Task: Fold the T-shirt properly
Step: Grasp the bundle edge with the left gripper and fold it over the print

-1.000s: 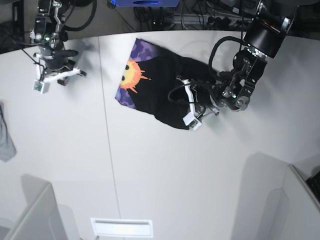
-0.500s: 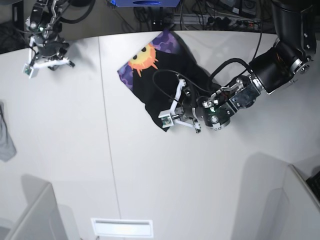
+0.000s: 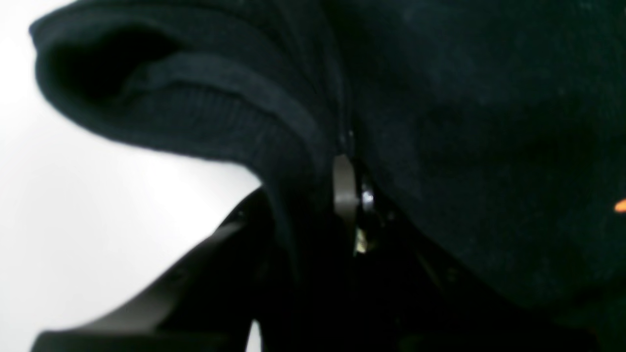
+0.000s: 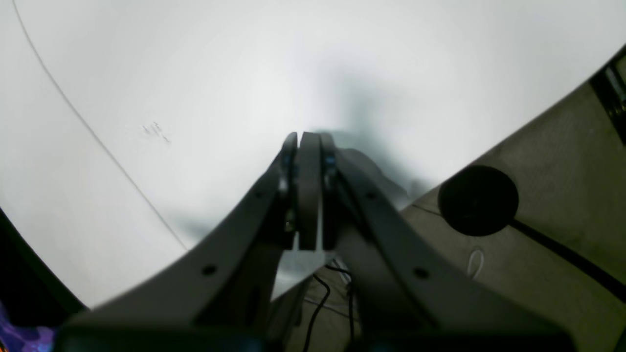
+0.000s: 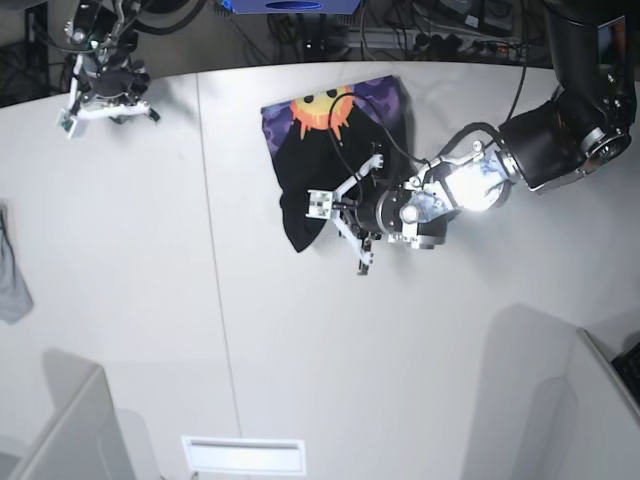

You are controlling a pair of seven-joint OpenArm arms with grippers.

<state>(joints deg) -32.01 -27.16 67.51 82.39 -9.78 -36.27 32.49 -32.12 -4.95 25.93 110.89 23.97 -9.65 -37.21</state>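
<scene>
1. Your left end effector [image 5: 340, 215] is nearly closed and clamped on the black cloth of the T-shirt [image 5: 335, 150]; in the left wrist view the fabric [image 3: 440, 122] bunches right between the jaws.
2. The T-shirt lies crumpled near the far edge of the white surface [image 5: 400, 360], about midway along it — sun print up at the far end, black part drooping toward the near side.
3. Your right end effector [image 5: 105, 105] is clenched on nothing — jaws pressed together in its wrist view [image 4: 305, 146] — at the surface's far corner, well apart from the shirt.
4. A small grey cloth [image 5: 10, 275] lies at the side edge.
</scene>
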